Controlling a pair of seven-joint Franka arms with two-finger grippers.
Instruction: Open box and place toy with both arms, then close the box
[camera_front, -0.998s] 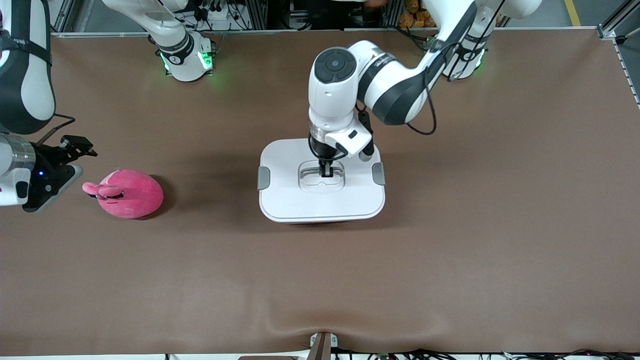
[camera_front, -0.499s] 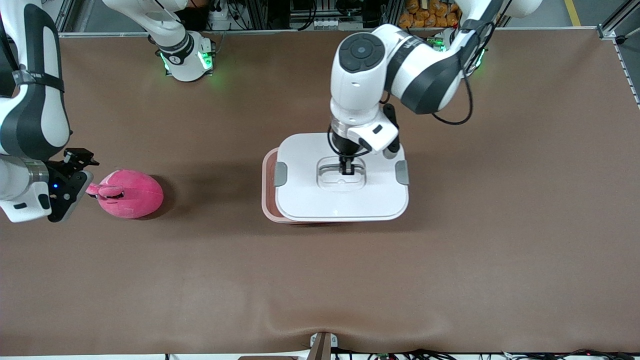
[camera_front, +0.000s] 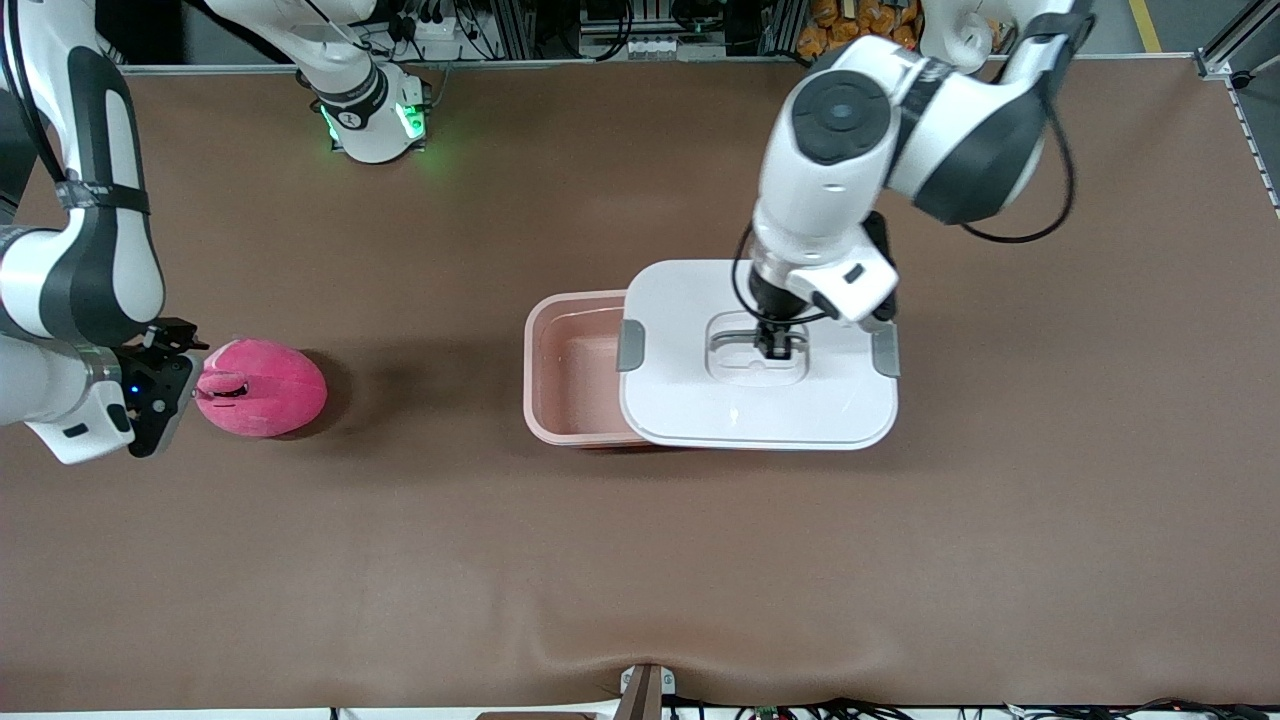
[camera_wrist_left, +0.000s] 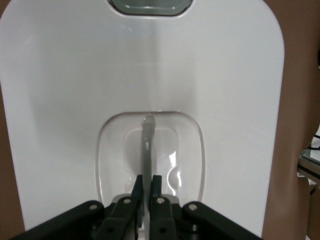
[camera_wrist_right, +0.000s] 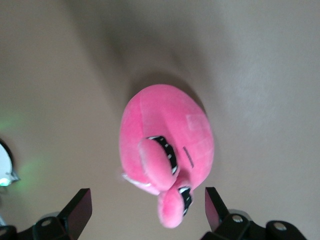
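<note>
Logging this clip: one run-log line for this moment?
left pincer: shut on lid handle, over box | right pincer: open over toy

Box (camera_front: 575, 368) at frame centre on counter (camera_front: 640, 560), lid (camera_front: 757, 400) off and held over box end toward left arm, overhanging it. Left end effector (camera_front: 776, 347) in lid handle (camera_wrist_left: 147, 150), centre-right of frame. Toy (camera_front: 262, 387) at mid-left of frame, toward right arm's end, well apart from box. Right end effector (camera_front: 192, 352) over toy's ear end, at frame's left edge.

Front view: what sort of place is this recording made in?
Probably a robotics lab or test cell: a brown-covered table with two arm bases bolted along one edge, metal framing and cabling past it, and only task props.
</note>
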